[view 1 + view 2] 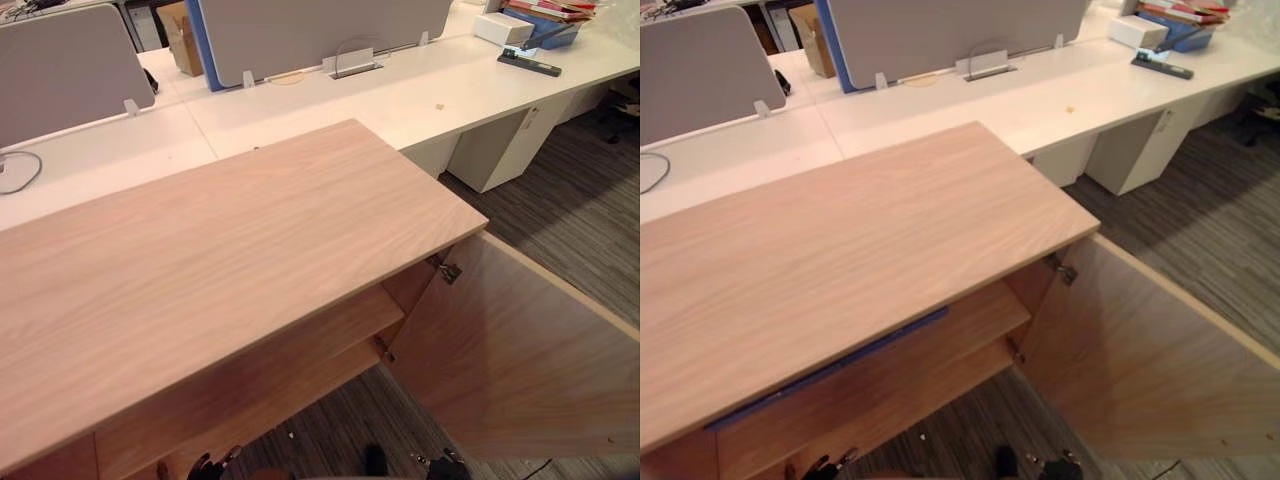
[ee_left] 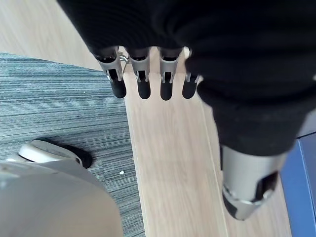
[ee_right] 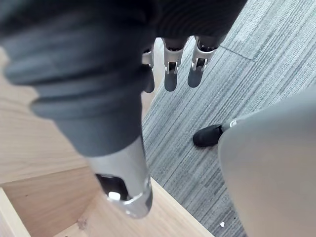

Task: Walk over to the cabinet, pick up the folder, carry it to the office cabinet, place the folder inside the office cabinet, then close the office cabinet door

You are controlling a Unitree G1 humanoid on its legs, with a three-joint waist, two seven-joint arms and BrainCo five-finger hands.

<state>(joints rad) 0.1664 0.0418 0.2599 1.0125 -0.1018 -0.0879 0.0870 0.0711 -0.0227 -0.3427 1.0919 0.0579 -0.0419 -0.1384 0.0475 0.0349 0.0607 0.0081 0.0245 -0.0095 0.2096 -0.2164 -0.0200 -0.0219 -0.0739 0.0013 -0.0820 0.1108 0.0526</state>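
The wooden office cabinet (image 1: 220, 260) stands right in front of me, its right door (image 1: 520, 360) swung wide open and an inner shelf (image 1: 330, 335) showing. A thin blue edge, which looks like the folder (image 1: 840, 362), lies just under the cabinet top inside. A blue surface (image 2: 303, 187) also borders the wood beside my left hand. My left hand (image 2: 143, 79) hangs low by the cabinet front with straight fingers and holds nothing. My right hand (image 3: 170, 69) hangs over the carpet near the open door, fingers straight and empty.
White desks (image 1: 420, 90) with grey partition screens (image 1: 310, 30) run behind the cabinet. A white drawer unit (image 1: 505, 145) stands under the desk at the right. Books (image 1: 550, 12) are stacked at the back right. Grey carpet (image 1: 580, 210) stretches beyond the open door.
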